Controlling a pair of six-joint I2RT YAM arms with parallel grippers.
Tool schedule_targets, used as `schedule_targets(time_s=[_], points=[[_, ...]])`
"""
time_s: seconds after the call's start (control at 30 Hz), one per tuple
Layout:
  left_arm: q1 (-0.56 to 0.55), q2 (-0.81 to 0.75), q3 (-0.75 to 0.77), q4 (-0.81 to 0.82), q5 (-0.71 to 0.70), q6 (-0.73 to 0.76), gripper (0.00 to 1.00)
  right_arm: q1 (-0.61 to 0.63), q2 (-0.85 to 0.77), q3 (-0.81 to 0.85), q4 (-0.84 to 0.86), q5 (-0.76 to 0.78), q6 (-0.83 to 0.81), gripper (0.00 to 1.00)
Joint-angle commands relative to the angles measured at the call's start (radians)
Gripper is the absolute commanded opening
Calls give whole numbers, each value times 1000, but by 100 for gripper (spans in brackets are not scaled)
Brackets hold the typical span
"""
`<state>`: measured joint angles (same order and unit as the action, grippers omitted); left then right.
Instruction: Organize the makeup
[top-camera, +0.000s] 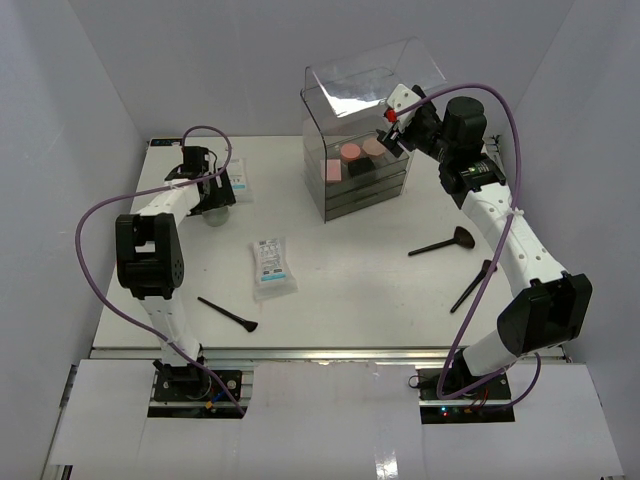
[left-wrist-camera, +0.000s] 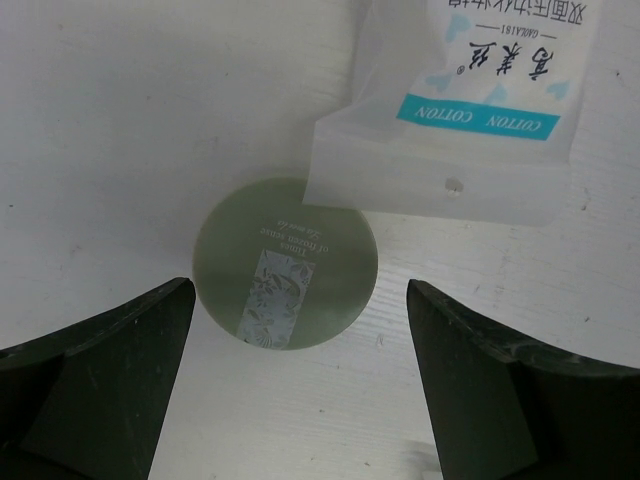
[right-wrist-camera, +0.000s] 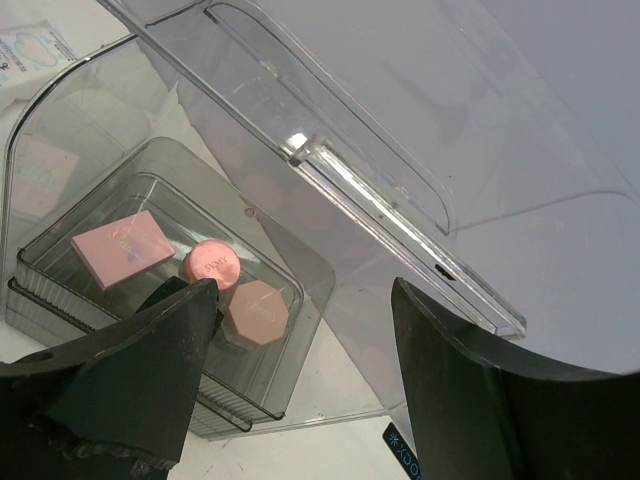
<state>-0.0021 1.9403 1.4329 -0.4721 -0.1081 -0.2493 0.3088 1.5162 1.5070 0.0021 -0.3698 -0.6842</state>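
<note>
The clear box (top-camera: 345, 100) stands at the back with its lid up. In its top tray lie a pink square pad (top-camera: 333, 170), a round pink compact (top-camera: 351, 152), a beige compact (top-camera: 373, 147) and a black compact (top-camera: 358, 169). My right gripper (top-camera: 392, 128) is open and empty above the tray's right end, below the raised lid (right-wrist-camera: 400, 180). The right wrist view shows the pad (right-wrist-camera: 122, 247), the round compact (right-wrist-camera: 211, 264) and an eight-sided compact (right-wrist-camera: 258, 312). My left gripper (top-camera: 210, 195) is open above a round green compact (left-wrist-camera: 286, 262) next to a white sachet (left-wrist-camera: 470, 110).
A second white sachet (top-camera: 271, 266) lies mid-table. Three black brushes lie loose: one at the front left (top-camera: 228, 315), one at the right (top-camera: 443, 243) and one nearer the right arm (top-camera: 472, 287). White walls close in the table on three sides.
</note>
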Motion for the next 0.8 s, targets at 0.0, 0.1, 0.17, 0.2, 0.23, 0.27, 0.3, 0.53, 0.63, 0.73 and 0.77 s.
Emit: schedule_targets(time_s=[0.0, 0.1, 0.17, 0.2, 0.23, 0.27, 0.3, 0.53, 0.63, 0.73, 0.77], points=[[1, 9, 47, -19, -15, 15, 98, -4, 6, 2, 53, -8, 0, 77], [1, 23, 50, -19, -20, 18, 98, -4, 9, 2, 53, -8, 1, 77], [1, 32, 52, -23, -18, 19, 98, -4, 9, 3, 54, -8, 1, 77], [1, 37, 53, -24, -18, 19, 98, -4, 8, 4, 53, -8, 1, 77], [1, 41, 53, -25, -18, 19, 98, -4, 7, 4, 54, -8, 0, 77], [1, 44, 52, -25, -18, 19, 98, -4, 7, 4, 55, -8, 1, 77], [1, 48, 51, -25, -19, 19, 98, -4, 7, 4, 54, -8, 2, 77], [1, 65, 47, -28, -47, 19, 98, -2, 1, 2, 55, -8, 2, 77], [1, 65, 47, -28, -44, 16, 98, -4, 1, -1, 55, -8, 3, 77], [1, 70, 45, -28, -41, 18, 98, -3, 0, -1, 53, -10, 2, 77], [1, 72, 44, -28, -41, 17, 98, -4, -1, 0, 53, -11, 2, 77]])
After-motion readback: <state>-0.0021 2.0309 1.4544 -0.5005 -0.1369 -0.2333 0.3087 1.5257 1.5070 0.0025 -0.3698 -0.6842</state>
